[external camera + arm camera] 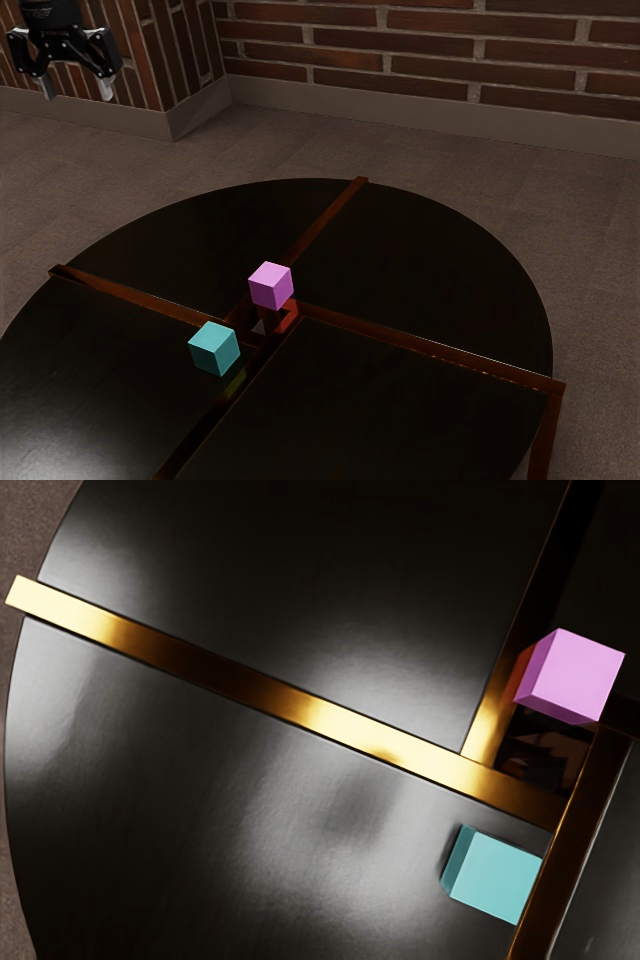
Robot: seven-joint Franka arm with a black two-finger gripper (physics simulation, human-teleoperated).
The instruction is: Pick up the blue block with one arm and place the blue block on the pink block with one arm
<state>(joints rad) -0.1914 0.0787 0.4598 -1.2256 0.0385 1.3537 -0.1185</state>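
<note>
The blue block point(214, 348) is a light teal cube resting on the round black table point(420, 260), just on the exterior view's left of the table's middle. The pink block point(271, 285) sits a short way behind it, at the crossing of the wooden strips. My gripper point(74, 88) hangs high at the exterior view's upper left, far above and away from both blocks, open with nothing between its fingers. From the wrist camera, the blue block point(493, 875) and the pink block point(568, 674) lie apart, separated by a golden strip.
Raised wooden strips point(420, 345) cross the tabletop and meet near the blocks; they look golden in the wrist view point(270, 695). A brick wall point(430, 50) stands behind the table, with brown floor point(120, 170) around it.
</note>
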